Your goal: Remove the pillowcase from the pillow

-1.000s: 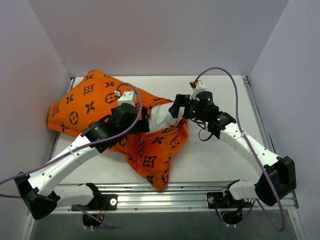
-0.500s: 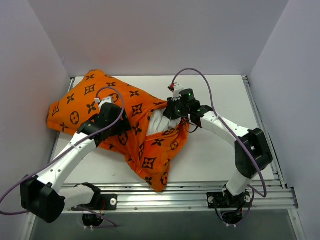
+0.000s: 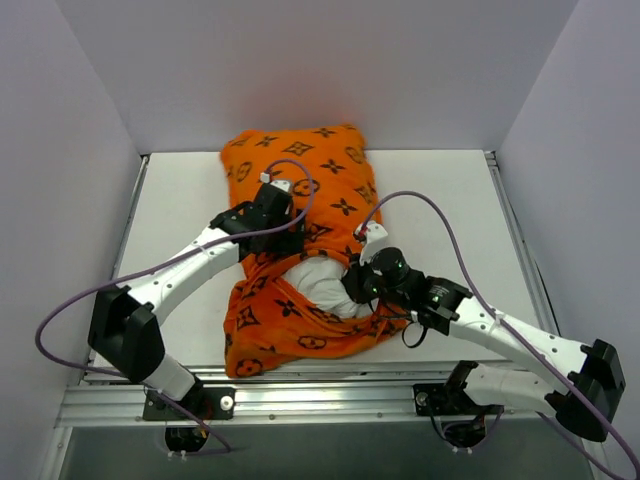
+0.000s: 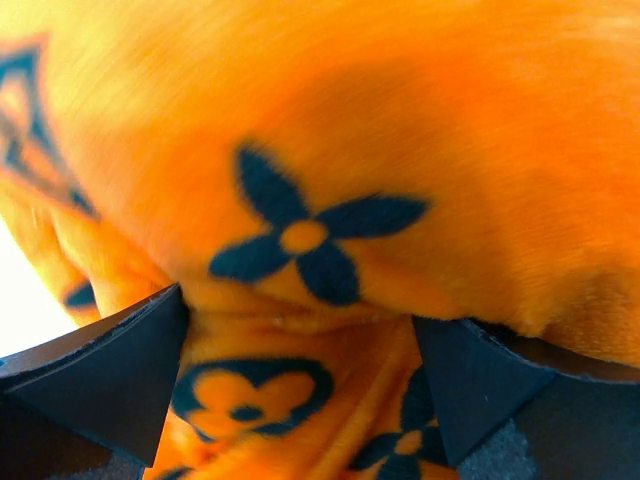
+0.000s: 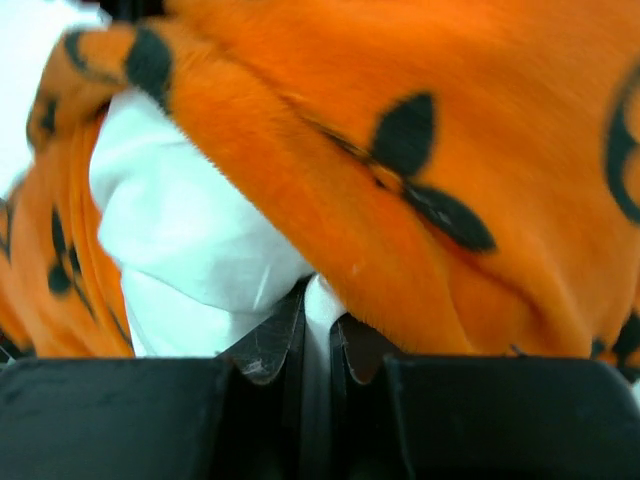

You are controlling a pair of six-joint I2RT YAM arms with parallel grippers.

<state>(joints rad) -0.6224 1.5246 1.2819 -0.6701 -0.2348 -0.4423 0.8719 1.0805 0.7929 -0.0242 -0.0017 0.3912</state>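
The bright orange plush pillowcase (image 3: 300, 170) with black flower and circle motifs lay down the middle of the white table (image 3: 450, 200), from 12 o'clock to 6 o'clock. The plump plain white pillow (image 3: 322, 285) showed through its mouth near 6 o'clock.

The left arm reached from 8 o'clock, elbow bent. The left gripper (image 4: 300, 320) pressed into the orange plush with its jaws spread wide, a fold bulging between them unclamped.

The right arm stretched low from 4 o'clock. The right gripper (image 5: 318, 335) was nearly closed, pinching a thin fold of white pillow at the pillowcase's edge.
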